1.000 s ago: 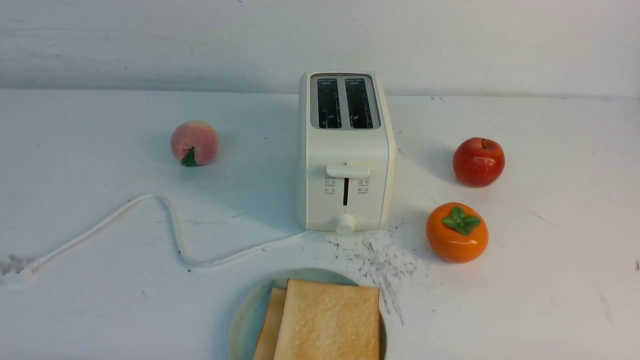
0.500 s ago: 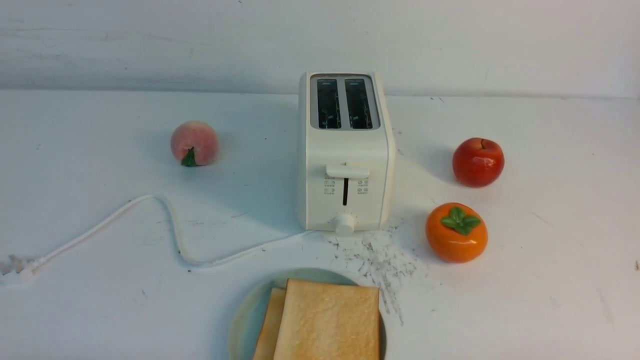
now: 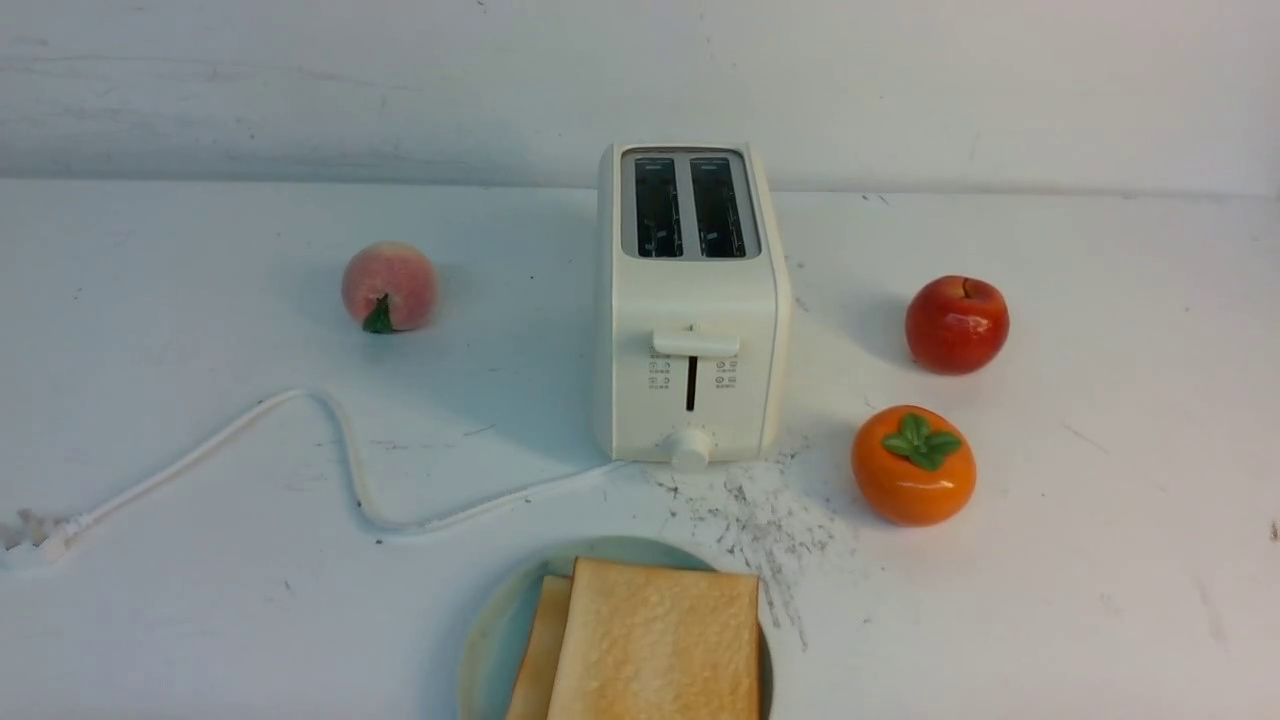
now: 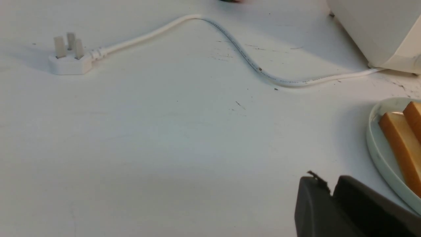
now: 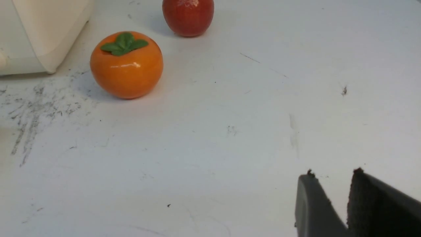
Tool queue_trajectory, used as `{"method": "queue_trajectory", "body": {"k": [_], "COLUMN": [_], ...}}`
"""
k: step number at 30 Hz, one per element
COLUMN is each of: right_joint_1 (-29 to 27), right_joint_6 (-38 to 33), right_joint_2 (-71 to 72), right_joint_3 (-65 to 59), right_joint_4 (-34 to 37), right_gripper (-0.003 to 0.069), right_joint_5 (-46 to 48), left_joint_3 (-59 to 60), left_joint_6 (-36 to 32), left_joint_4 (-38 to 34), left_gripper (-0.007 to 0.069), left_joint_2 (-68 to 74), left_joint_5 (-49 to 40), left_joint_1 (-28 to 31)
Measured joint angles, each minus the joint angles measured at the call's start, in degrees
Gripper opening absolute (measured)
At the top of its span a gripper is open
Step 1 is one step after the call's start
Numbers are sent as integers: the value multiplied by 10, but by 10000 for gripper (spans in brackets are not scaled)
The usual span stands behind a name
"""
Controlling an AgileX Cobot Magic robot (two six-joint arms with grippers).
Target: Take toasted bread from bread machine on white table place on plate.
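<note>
Two slices of toasted bread (image 3: 655,640) lie stacked on the pale blue-green plate (image 3: 497,640) at the near edge of the white table (image 3: 200,560). The lower slice (image 3: 540,650) peeks out on the left. The bread machine (image 3: 690,300) stands behind the plate with both slots empty and its lever up. In the left wrist view my left gripper (image 4: 327,179) hovers over bare table beside the plate (image 4: 375,144) and toast (image 4: 398,141), its jaws a narrow slit apart and holding nothing. My right gripper (image 5: 334,173) is open and empty over bare table. Neither gripper shows in the front view.
A peach (image 3: 389,286) sits left of the toaster. A red apple (image 3: 957,324) and an orange persimmon (image 3: 914,465) sit to its right. The white cord (image 3: 340,450) snakes left to a plug (image 4: 69,57). Dark scuffs (image 3: 760,520) mark the table by the plate.
</note>
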State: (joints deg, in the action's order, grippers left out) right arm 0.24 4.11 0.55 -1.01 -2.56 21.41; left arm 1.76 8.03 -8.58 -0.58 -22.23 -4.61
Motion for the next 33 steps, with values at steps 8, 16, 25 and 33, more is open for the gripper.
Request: {"method": "queue_trajectory", "body": {"k": [8,16,25,33], "right_joint_1": [0,0,0,0], "right_joint_6": [0,0,0,0], "right_joint_2": [0,0,0,0], "right_joint_3": [0,0,0,0], "right_joint_4": [0,0,1,1], "right_gripper": [197,205,221,225], "right_joint_5": [0,0,1,1], "left_joint_3": [0,0,0,0], "left_joint_6": [0,0,0,0], "left_joint_4": [0,0,0,0], "left_gripper": [92,103,112,123], "left_joint_2": [0,0,0,0], "left_joint_5": [0,0,0,0], "left_joint_1": [0,0,0,0]}}
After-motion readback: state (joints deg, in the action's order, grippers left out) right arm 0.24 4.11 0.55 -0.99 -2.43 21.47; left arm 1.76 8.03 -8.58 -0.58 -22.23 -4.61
